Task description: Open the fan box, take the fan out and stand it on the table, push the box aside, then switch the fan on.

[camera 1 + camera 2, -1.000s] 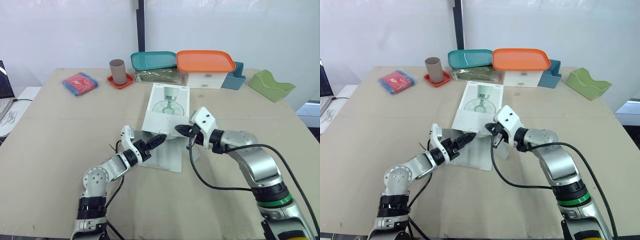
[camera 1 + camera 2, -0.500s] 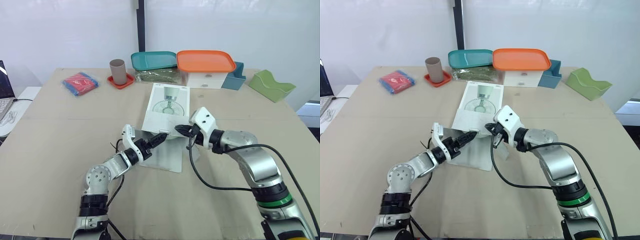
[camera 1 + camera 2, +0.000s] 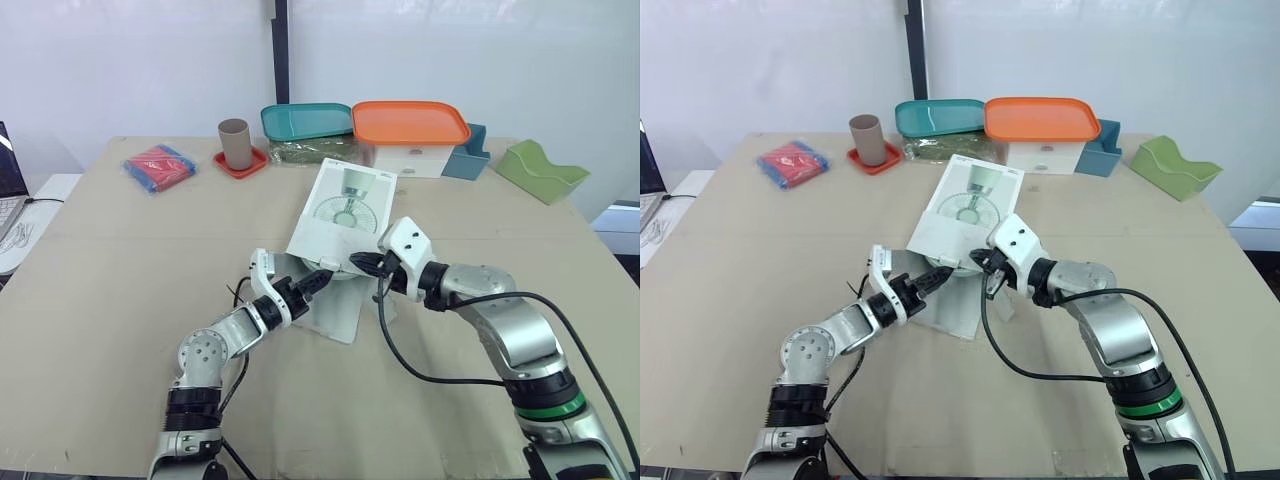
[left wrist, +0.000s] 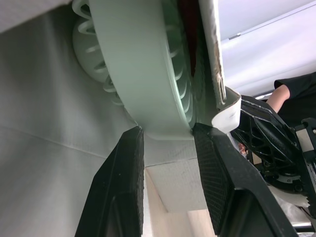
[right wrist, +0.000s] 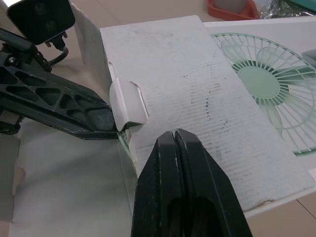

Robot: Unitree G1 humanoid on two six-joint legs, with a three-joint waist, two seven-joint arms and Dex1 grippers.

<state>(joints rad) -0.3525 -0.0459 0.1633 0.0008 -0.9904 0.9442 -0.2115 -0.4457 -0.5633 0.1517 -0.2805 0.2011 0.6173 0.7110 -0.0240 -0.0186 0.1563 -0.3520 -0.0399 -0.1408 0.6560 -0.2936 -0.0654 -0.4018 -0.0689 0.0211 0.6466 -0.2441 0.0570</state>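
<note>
L gripper point(image 3: 321, 278) inside open box point(image 3: 343, 205) end, grasping fan point(image 4: 140, 74) rim; R gripper point(image 3: 360, 262) clenched, tips at the tilted box's top edge.

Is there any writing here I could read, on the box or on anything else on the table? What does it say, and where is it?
No text here can be read.
Fan box: a drawing of a fan; any words on it are too small to read.
Red and blue packet: no words can be made out.
Fan, gripped by the left claw: no lettering shows on it.
</note>
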